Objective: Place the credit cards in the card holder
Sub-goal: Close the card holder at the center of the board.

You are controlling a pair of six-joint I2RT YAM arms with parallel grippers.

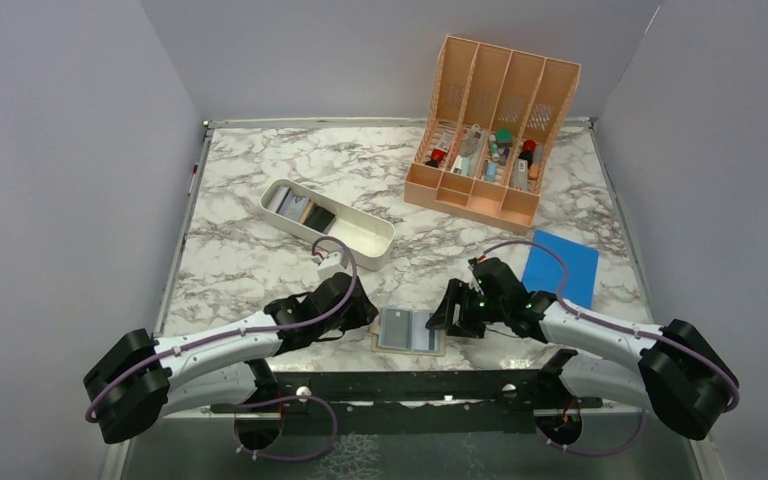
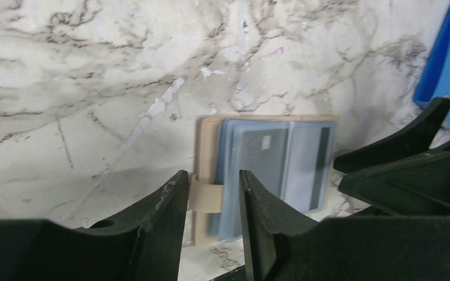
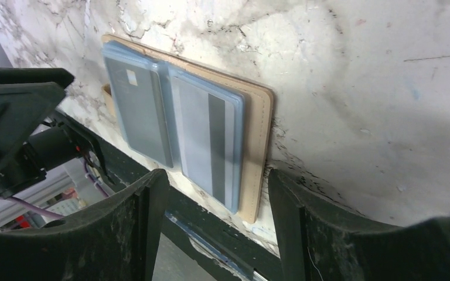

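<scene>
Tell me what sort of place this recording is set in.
Probably a robotics lab test cell: a marble-patterned table boxed in by plain grey walls, the left arm and right arm bolted at its near edge, and staged props such as a peach slotted organizer and a white tray.

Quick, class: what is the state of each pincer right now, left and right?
Left pincer: open, astride the card holder's strap; no firm grip visible.
Right pincer: open, holding nothing.
</scene>
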